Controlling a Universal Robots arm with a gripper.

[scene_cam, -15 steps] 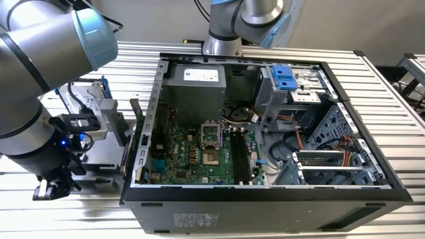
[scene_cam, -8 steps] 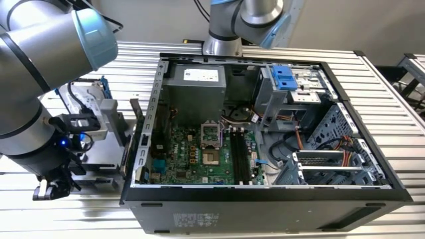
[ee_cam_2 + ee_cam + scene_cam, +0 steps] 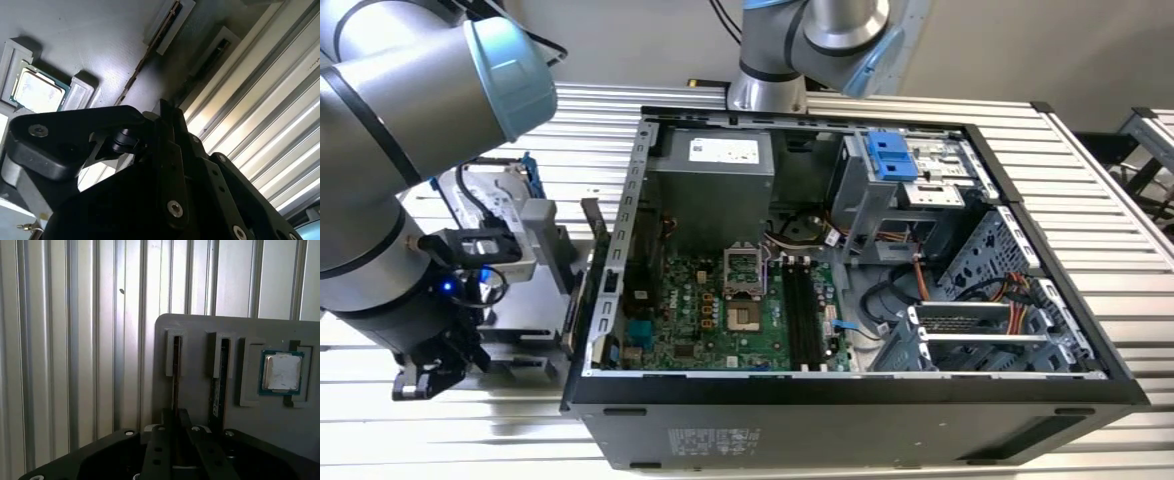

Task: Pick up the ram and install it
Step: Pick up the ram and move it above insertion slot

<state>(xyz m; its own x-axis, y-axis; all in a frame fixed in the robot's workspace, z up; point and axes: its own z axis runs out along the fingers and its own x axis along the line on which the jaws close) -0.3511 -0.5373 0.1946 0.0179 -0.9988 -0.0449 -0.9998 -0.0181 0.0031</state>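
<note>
**First wrist view.** The ram is being carried on edge in a slot of a grey tray. One end of it is running straight in between the fingers of the gripper, which are being pressed together on it. A second stick is being kept in the neighbouring slot, just beside the ram and parallel to it. A square processor chip is being housed in a recess beyond that stick, well apart from the fingers. The tray is being borne by a ribbed metal surface.

**Second wrist view.** The ram is being shown as a thin edge. It is leading from its slot to the gripper, where it is being clamped. The second stick is being shown in its own slot, nearer the processor chip. The processor chip is lying on the other side of that stick.

**Exterior view.** The arm is being held at the exterior view's left, folded over with the wrist pointing down. The gripper is being held low, close to the tray. An open computer case is lying just beside the tray on the surface. The case's side wall is standing between the tray and the motherboard. The base of a second arm is being seen behind the case.
</note>
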